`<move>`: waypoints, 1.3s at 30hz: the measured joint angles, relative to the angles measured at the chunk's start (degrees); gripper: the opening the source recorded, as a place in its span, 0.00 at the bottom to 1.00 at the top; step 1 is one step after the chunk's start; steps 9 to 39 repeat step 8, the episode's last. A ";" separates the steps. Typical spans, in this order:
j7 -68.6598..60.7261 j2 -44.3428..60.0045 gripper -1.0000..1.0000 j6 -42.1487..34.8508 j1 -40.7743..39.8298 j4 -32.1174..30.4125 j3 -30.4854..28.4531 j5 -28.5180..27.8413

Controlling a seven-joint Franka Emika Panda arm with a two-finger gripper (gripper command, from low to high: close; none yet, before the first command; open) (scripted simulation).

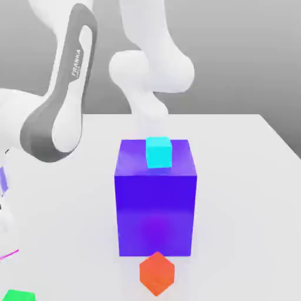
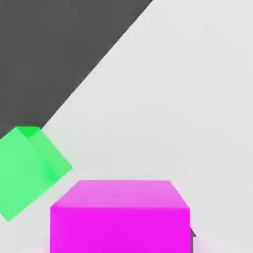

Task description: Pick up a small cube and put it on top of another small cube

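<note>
While the hand camera looks out over the white table (image 2: 197,99), the small magenta-pink cube (image 2: 120,217) sits directly under the lens and square to it, which I read as the cube lying between the closed fingers; the claw is drawn in only to the cube's width, and the cube's place right at the hand suggests it is gripped, though the fingers themselves cannot be made out. Just beside the pink cube, slightly farther out, lies a green cube (image 2: 27,170), turned at an angle and apart from it. Farther from the pink cube, in the exterior view, an orange-red cube (image 1: 157,274) rests on the table just in front of the big blue-purple block (image 1: 156,211), and a cyan cube (image 1: 158,152) stands upright on that block's top, nearer its front edge. The carried cube being roughly equal on all sides, no long axis governs; the move depends, in my judgement, on which small cube serves as the base, the green one being much the nearest.
</note>
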 joint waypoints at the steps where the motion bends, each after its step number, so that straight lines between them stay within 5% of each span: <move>1: -0.29 1.14 0.00 -0.58 0.53 1.72 0.68 0.10; 4: -0.93 6.54 0.00 2.99 0.81 3.52 1.57 0.76; 5: -1.08 8.21 1.00 4.44 0.76 3.73 1.75 0.96; 39: -1.08 8.21 1.00 4.44 0.76 3.73 1.75 0.96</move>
